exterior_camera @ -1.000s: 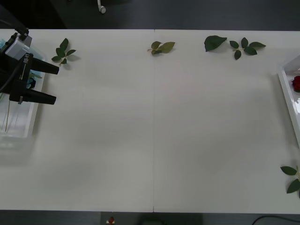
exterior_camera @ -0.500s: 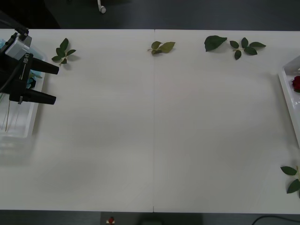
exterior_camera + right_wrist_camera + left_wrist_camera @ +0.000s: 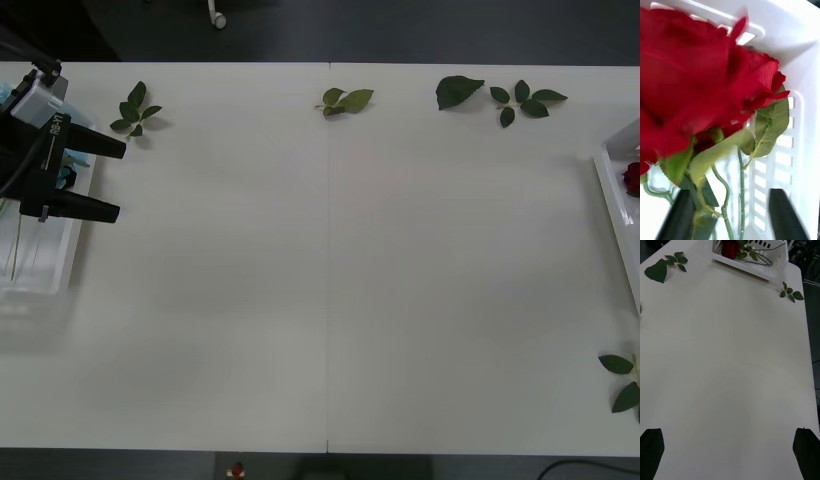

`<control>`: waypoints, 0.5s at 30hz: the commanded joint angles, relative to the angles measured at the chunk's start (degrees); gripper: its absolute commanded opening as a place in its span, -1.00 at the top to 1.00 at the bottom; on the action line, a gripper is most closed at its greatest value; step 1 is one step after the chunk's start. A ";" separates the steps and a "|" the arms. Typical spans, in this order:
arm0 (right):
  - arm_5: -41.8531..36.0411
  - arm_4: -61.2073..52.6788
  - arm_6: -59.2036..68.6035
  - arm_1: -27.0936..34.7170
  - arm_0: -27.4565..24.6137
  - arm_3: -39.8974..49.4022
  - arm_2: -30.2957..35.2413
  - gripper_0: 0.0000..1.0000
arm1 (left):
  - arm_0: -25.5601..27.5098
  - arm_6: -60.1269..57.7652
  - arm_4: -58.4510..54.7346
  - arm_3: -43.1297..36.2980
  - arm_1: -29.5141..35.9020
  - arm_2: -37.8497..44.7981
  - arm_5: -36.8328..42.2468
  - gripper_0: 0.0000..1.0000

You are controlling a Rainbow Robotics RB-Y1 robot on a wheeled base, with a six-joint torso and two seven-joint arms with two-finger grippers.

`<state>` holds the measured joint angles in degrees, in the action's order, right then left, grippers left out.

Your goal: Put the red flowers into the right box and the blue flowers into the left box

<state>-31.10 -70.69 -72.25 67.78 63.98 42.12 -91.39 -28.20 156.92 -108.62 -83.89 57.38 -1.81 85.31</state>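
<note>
My left gripper (image 3: 108, 180) hangs over the left box (image 3: 45, 268) at the tabletop's (image 3: 330, 280) left edge, fingers apart; stems lie in that box. The right box (image 3: 615, 215) sits at the right edge with the roses (image 3: 632, 178) in it. My right gripper (image 3: 730, 215) is inside that box, seemingly at the stems, beside the blooms. Leaf sprigs (image 3: 135, 110) lie along the far edge, and one (image 3: 625, 380) is near the front right corner.
</note>
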 commanded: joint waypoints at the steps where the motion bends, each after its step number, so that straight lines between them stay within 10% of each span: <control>1: -0.01 -0.67 -3.24 2.26 0.97 1.56 0.08 -0.78 | -1.24 -1.92 -0.19 -1.10 2.65 1.20 -0.41 -1.00; 15: -0.01 -22.38 -24.69 20.81 0.88 32.77 7.99 -0.82 | -1.24 -1.92 -0.19 -1.10 2.65 1.20 -0.41 -1.00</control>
<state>-31.10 -90.40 -93.96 84.74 63.93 71.65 -83.79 -28.20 156.92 -108.62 -83.90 57.38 -1.81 85.31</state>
